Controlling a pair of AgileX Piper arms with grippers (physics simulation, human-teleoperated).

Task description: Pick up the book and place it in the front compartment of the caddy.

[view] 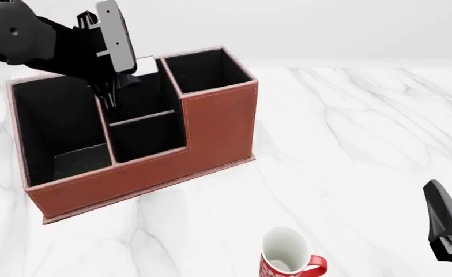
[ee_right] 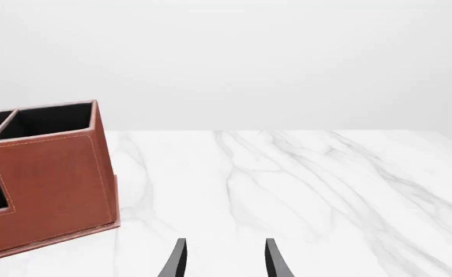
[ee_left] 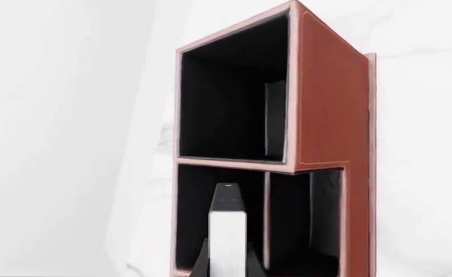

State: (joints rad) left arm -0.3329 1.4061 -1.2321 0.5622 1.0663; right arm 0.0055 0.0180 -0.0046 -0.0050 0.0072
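Note:
My left gripper (ee_left: 228, 257) is shut on the book (ee_left: 228, 228), whose black cover and white page edge show between the fingers. It hangs above the caddy (view: 218, 124) near its back, over the middle bays (view: 109, 92). In the left wrist view the book lines up with the deeper bay (ee_left: 210, 202), beside the front compartment (ee_left: 303, 225). The front compartment (view: 145, 141) is black-lined and empty behind its low front wall. In the front view the arm hides most of the book. My right gripper (ee_right: 224, 259) is open and empty, low at the table's right (view: 443, 210).
A red-and-white mug (view: 289, 261) stands upright on the marble table near its front edge, between the caddy and my right gripper. The caddy (ee_right: 49, 179) sits at the left of the table. Its wide bay (view: 57, 127) and tall right bay (view: 209, 70) are open-topped.

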